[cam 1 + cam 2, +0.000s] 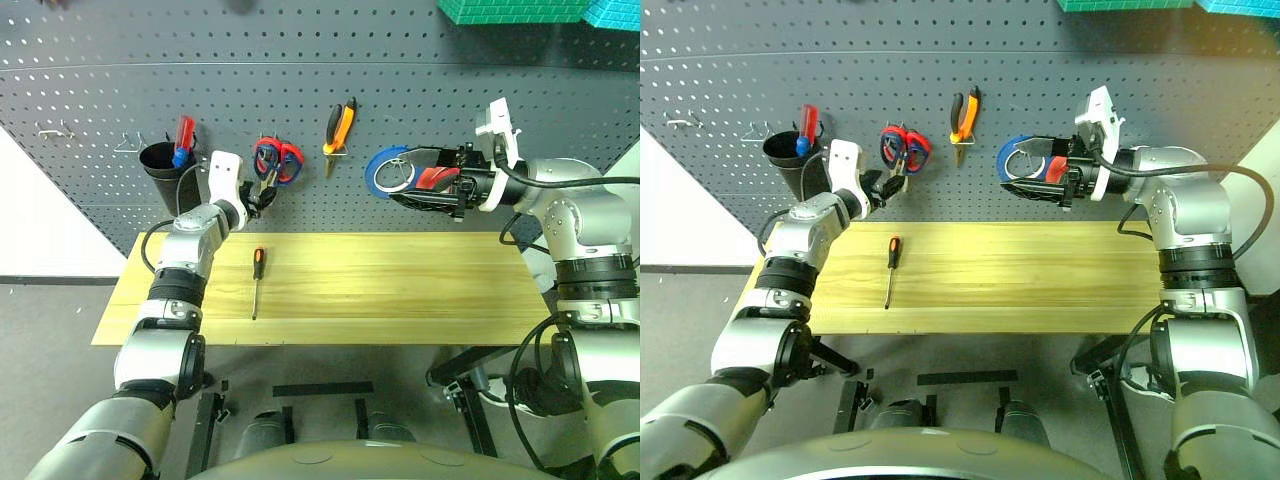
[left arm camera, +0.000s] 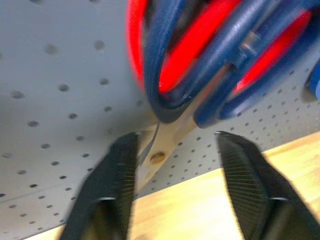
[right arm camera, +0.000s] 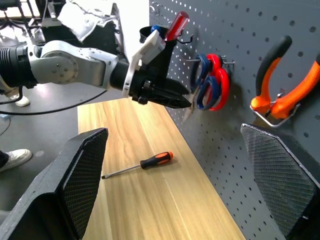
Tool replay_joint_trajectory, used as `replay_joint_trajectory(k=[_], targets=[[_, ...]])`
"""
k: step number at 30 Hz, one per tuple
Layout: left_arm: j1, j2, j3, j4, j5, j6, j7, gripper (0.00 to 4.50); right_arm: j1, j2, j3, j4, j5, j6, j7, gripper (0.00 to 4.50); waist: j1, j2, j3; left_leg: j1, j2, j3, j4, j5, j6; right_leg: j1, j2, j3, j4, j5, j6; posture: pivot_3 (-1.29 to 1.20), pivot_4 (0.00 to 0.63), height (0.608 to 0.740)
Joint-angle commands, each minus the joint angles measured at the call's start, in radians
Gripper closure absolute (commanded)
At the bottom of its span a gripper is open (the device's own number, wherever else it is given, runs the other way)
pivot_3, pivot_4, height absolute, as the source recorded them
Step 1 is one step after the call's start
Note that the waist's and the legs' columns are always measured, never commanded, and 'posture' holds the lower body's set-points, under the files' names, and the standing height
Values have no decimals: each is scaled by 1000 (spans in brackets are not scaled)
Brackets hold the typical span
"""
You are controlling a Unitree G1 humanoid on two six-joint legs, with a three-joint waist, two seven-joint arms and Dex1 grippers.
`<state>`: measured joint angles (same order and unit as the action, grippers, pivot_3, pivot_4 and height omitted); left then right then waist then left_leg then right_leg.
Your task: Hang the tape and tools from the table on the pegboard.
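The slim screwdriver (image 1: pixel 256 280) with a black-and-orange handle lies on the table (image 1: pixel 400 290), left of centre. Orange-and-black pliers (image 1: pixel 340 127) hang from a hook on the pegboard (image 1: pixel 450 90). Scissors (image 1: pixel 278 160) with red and dark blue handles hang on a hook to their left. My left gripper (image 2: pixel 175 145) is open just under them, its fingers either side of the blade tip (image 2: pixel 165 145) without closing on it. My right gripper (image 1: pixel 400 180) is wide open and level, pointing left along the board, with nothing between its fingers. The tape hangs on the board at my right gripper's tips.
A blue roll (image 1: pixel 385 165) hangs on the board at my right gripper's tips, with something red behind the fingers. A black cup (image 1: pixel 160 165) at the left holds a red-and-blue tool (image 1: pixel 184 140). Bare wire hooks (image 1: pixel 55 130) sit further left.
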<state>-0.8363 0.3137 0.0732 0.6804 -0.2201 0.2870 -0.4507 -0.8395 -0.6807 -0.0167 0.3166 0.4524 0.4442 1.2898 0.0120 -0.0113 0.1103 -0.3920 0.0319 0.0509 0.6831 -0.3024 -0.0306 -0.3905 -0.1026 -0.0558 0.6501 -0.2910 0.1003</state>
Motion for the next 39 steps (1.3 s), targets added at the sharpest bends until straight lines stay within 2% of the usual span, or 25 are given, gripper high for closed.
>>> replay_joint_trajectory(k=[1,2,11,14,19,28,39], targets=[[28,20,18,-127,-13,20,-17,378,-10,-11,-22,-28,4,-15,5,0,0,0,0,0,0,0,0,0,0,0,0,0,0,0,0,46,112,732],[49,27,22,-174,-22,45,-20,23,-9,-12,-23,-28,5,-14,7,0,0,0,0,0,0,0,0,0,0,0,0,0,0,0,0,46,114,732],[261,79,56,-616,-103,261,-16,23,-16,-16,-25,-21,21,18,28,0,0,0,0,0,0,-1,0,0,0,0,0,0,0,0,0,62,106,732],[373,105,85,-775,-142,284,-41,23,-6,2,-10,-28,28,45,33,0,1,0,0,0,0,-1,0,0,0,1,0,0,0,0,0,76,102,732],[474,107,110,-886,-149,353,29,23,18,41,19,-50,25,61,42,0,2,1,1,1,1,-2,0,-2,3,0,0,2,-1,0,0,99,101,732],[509,45,89,-892,-110,371,148,23,-13,52,21,29,3,16,71,0,30,0,1,1,0,-2,0,-4,6,1,0,2,0,0,0,129,93,732],[487,68,87,-762,-71,261,108,23,10,44,30,47,-18,-16,93,0,29,0,1,0,0,0,0,-3,6,1,0,1,-1,0,0,126,102,732]])
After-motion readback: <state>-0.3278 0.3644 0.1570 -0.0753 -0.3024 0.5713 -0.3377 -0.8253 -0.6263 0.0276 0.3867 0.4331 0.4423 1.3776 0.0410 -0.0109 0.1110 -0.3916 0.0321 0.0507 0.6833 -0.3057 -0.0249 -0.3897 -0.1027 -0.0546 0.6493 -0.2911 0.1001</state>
